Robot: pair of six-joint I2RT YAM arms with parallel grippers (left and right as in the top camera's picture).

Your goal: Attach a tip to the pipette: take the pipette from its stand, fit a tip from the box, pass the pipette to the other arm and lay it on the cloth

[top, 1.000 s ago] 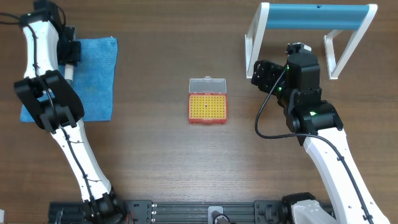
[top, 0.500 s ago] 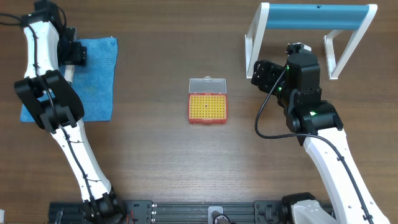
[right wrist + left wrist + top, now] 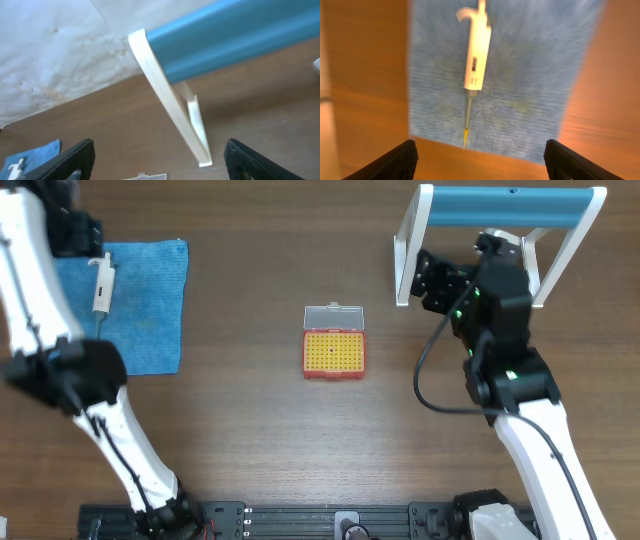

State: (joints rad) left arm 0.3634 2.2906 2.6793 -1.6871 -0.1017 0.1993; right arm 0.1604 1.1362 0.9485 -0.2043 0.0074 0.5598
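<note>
The white pipette (image 3: 101, 285) lies flat on the blue cloth (image 3: 150, 300) at the far left, a yellow tip (image 3: 465, 137) fitted at its end near the cloth's edge. My left gripper (image 3: 480, 149) hangs open above it, well clear, with nothing between its fingers. The pipette body (image 3: 476, 62) lies on the cloth (image 3: 535, 75). My right gripper (image 3: 432, 280) is open and holds nothing, just in front of the stand's (image 3: 510, 205) left white leg. The stand's blue bar (image 3: 225, 35) is close ahead of it. The orange tip box (image 3: 334, 352) stands open mid-table.
The stand's white legs (image 3: 403, 250) flank my right gripper at the back right. Bare wooden table (image 3: 250, 430) lies between the cloth and the tip box and along the front.
My left gripper has let go of the pipette and drawn up and back from the cloth, leaving it lying there. The right gripper has shifted slightly toward the stand.
</note>
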